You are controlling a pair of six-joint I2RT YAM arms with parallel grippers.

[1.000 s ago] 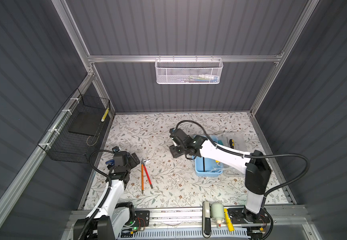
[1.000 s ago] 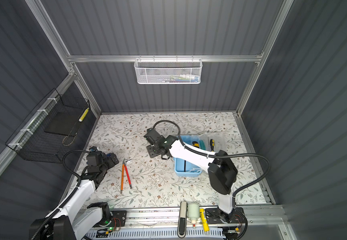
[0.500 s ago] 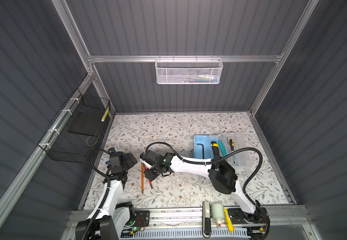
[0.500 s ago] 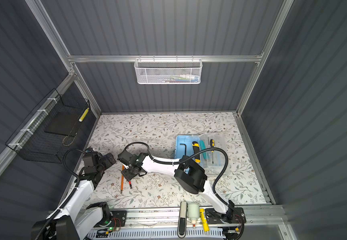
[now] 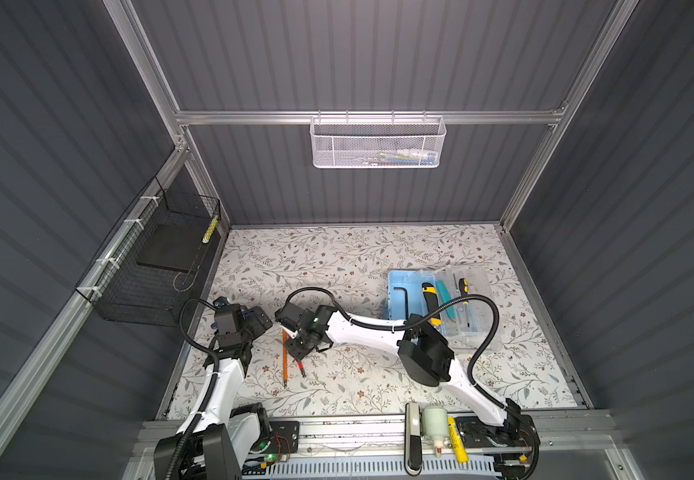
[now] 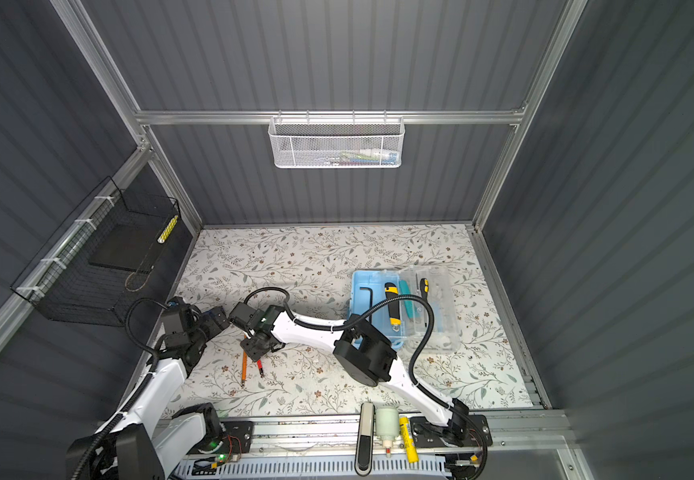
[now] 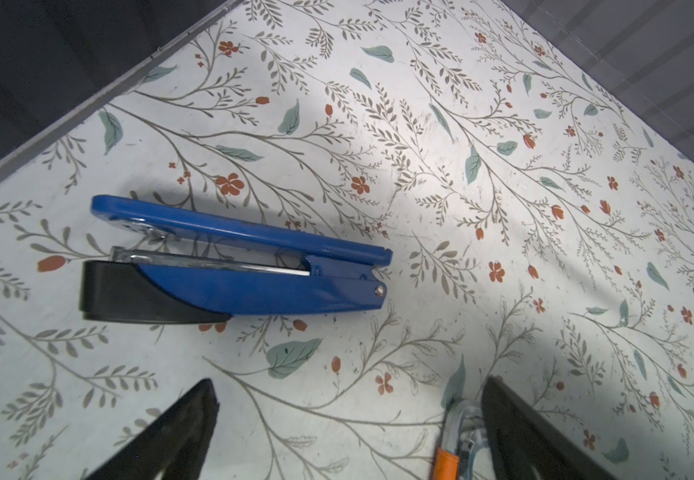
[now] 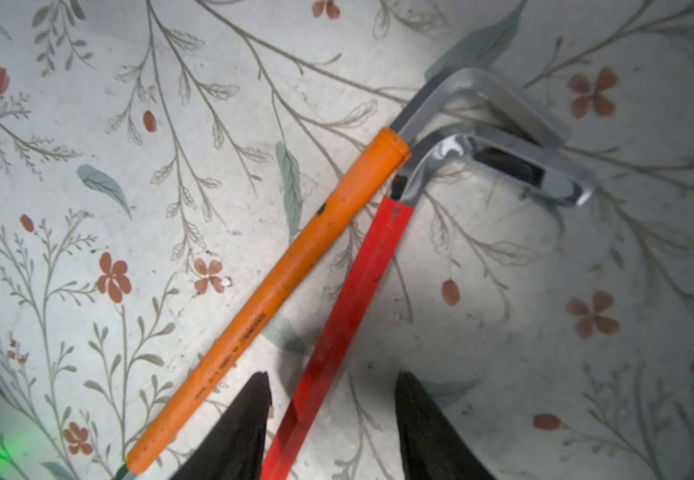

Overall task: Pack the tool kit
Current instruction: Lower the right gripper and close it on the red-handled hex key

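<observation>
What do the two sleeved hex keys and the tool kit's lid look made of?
Orange-sleeved hex key: shiny bare metal bend, matte sleeve, likely plastic or rubber. Red-sleeved hex key: mirror-bright metal bend, glossy faceted red coating. Tool kit lid: see-through, so probably clear plastic.

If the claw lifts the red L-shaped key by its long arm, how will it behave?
Probably stiff: the red L-shaped key looks like bent metal. Its bend should stop it rolling. Gripped away from the bend, where the right claw straddles it, it may tilt bend-down.
</observation>
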